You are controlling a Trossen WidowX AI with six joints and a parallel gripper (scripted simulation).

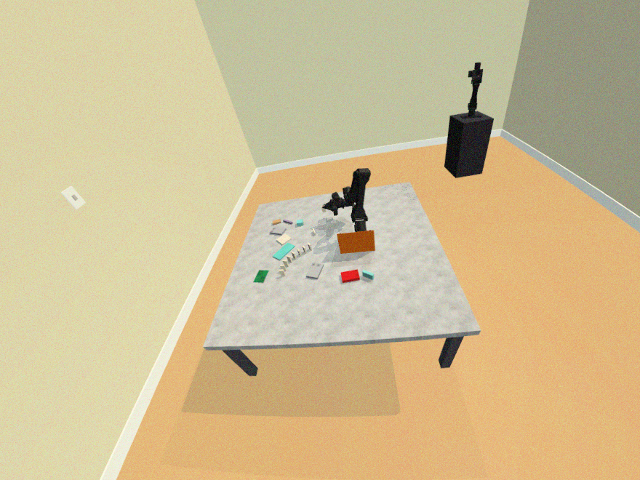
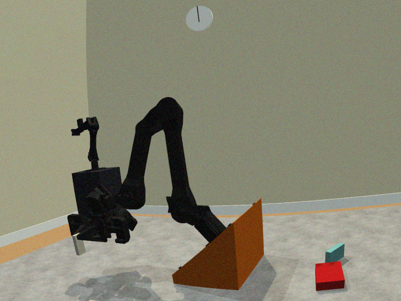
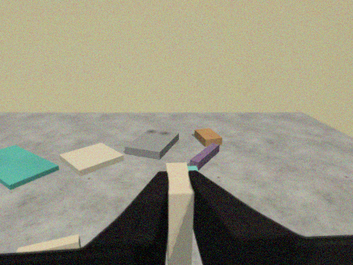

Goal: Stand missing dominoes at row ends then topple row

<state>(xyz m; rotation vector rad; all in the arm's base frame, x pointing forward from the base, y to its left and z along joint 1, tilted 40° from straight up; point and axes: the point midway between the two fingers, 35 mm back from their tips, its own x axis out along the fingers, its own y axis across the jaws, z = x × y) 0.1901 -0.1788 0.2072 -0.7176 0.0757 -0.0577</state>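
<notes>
My gripper (image 1: 326, 206) (image 2: 78, 236) (image 3: 176, 180) is shut on a cream domino (image 2: 79, 246) (image 3: 179, 202), held by its upper end well above the table. The domino hangs nearly upright. The standing row of cream dominoes (image 1: 295, 254) runs in a slanted line on the left half of the table, in front of and to the left of my gripper. Another cream domino (image 3: 50, 243) lies flat at the lower left of the wrist view.
An orange wedge (image 1: 356, 241) (image 2: 226, 256) stands at the arm's base. A red block (image 1: 350, 276) (image 2: 329, 275) and a teal block (image 1: 367, 274) (image 2: 334, 251) lie to its right. Teal (image 3: 20, 165), cream (image 3: 91, 157) and grey (image 3: 152, 144) slabs, an orange block (image 3: 208, 136) and a purple bar (image 3: 205, 155) lie ahead of the gripper.
</notes>
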